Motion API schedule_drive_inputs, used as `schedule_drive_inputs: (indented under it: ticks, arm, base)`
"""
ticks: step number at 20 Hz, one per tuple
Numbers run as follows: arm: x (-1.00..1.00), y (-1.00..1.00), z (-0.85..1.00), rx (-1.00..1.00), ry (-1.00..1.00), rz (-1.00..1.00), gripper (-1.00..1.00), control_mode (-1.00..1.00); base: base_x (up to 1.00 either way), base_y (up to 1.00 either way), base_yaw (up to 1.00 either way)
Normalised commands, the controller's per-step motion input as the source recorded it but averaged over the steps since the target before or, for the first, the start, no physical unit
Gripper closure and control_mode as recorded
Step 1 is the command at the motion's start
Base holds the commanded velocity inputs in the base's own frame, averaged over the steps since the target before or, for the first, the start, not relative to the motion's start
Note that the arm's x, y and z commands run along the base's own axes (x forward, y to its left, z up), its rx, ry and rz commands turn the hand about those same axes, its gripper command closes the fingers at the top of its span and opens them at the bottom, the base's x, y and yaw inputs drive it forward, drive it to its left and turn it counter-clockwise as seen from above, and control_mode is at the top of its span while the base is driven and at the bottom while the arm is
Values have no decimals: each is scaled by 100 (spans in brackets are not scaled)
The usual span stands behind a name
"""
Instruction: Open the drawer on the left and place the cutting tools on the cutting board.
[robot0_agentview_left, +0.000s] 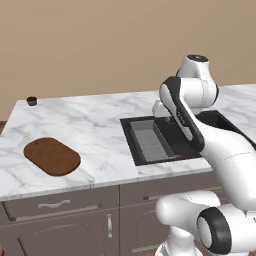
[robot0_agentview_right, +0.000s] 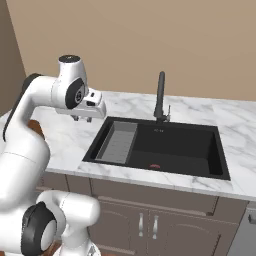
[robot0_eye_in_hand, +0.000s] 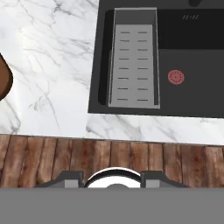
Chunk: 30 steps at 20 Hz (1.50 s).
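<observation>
The black sink (robot0_agentview_right: 200, 150) lies below the gripper (robot0_agentview_right: 82, 118) and off to its right side, with a grey slotted drain tray (robot0_agentview_right: 117, 142) set in its left compartment and a small red drain (robot0_agentview_right: 154, 165) on the floor of the larger basin; a dark faucet (robot0_agentview_right: 160, 95) stands upright at the sink's rear rim; the sink holds no loose object that the pictures show. The white marble surface (robot0_agentview_left: 90, 125) spreads wide to the gripper's left, bare but for the cutting board (robot0_agentview_left: 52, 156) lying flat near the front edge, well apart from the gripper, and a tiny dark cup (robot0_agentview_left: 32, 101) at the far back corner; the board's rounded end just shows at the left edge of the hand view. Below the surface's front edge, under the board, the drawer (robot0_agentview_left: 55, 205) sits closed (its wavy silver handle level across the panel), with taller cabinet doors (robot0_agentview_left: 107, 227) beneath it; wooden floor (robot0_eye_in_hand: 109, 162) runs along the front of the cabinets. The gripper hangs in the air over the surface near the sink's left rim, pointing down, touching and holding nothing; whether its fingers are spread or pressed together cannot be told; the cutting tools are not to be seen on the surface.
</observation>
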Motion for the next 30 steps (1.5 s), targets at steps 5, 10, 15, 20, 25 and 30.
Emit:
schedule_drive_inputs:
  ticks: [5,10,15,20,25,30]
  arm:
    - [-36,12,0,-3,-3,1,-100,-100]
    - [-58,70,-10,-23,-5,15,-100,-100]
    - [-39,82,-5,-16,-4,17,-100,-100]
    - [-15,86,-6,-13,-5,14,-100,-100]
    - [-1,68,-38,-20,-1,10,-100,-100]
    - [0,59,-73,-25,0,7,-100,-100]
  base:
    - [0,0,0]
    - [0,0,0]
    - [0,0,0]
    - [0,0,0]
    - [0,0,0]
    - [0,0,0]
